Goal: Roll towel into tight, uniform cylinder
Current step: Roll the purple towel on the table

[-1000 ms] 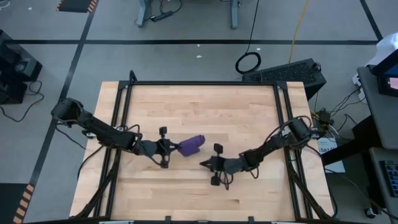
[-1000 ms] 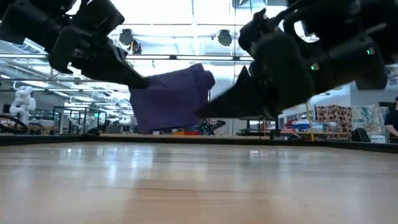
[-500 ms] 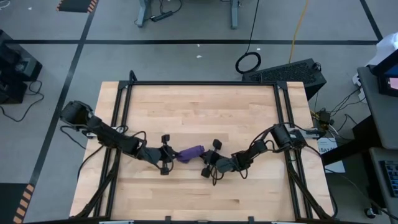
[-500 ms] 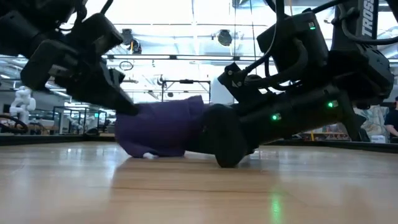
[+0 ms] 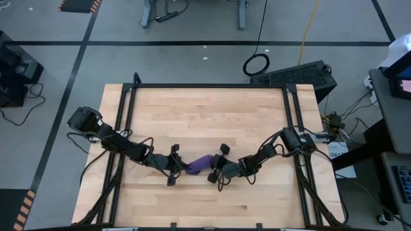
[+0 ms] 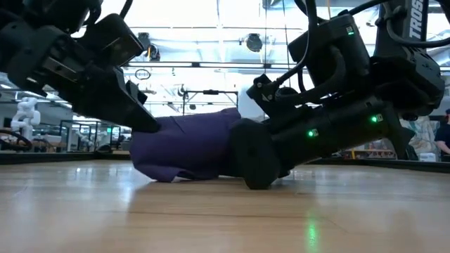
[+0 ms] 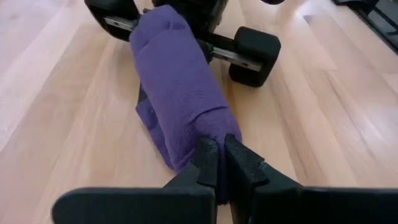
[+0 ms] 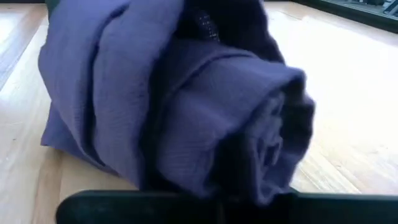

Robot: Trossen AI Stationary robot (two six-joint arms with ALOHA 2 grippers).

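**K:** Near the front-centre of the wooden surface [image 5: 205, 115] the towel [image 5: 200, 164] lies as a purple roll, slightly angled, between the two arms.

**M:** Left gripper [image 7: 217, 163]?

**K:** Fingers pinched together on one end of the roll; left wrist view shows cloth squeezed between the tips. It sits several centimetres above the wood.

**M:** Right gripper [image 5: 214, 171]?

**K:** At the opposite end, touching the towel. Jaws are closed, but whether they have cloth in them can't be told. Right wrist view only shows the spiral end of the roll right up against the camera.

**M:** Roll shape?

**K:** Layers wound around each other, fairly thick. A loose flap [image 7: 148, 115] sticks out along one side, flat on the surface. Low view shows the bundle [image 6: 186, 146] resting on the wood, both grippers pressed against its ends.
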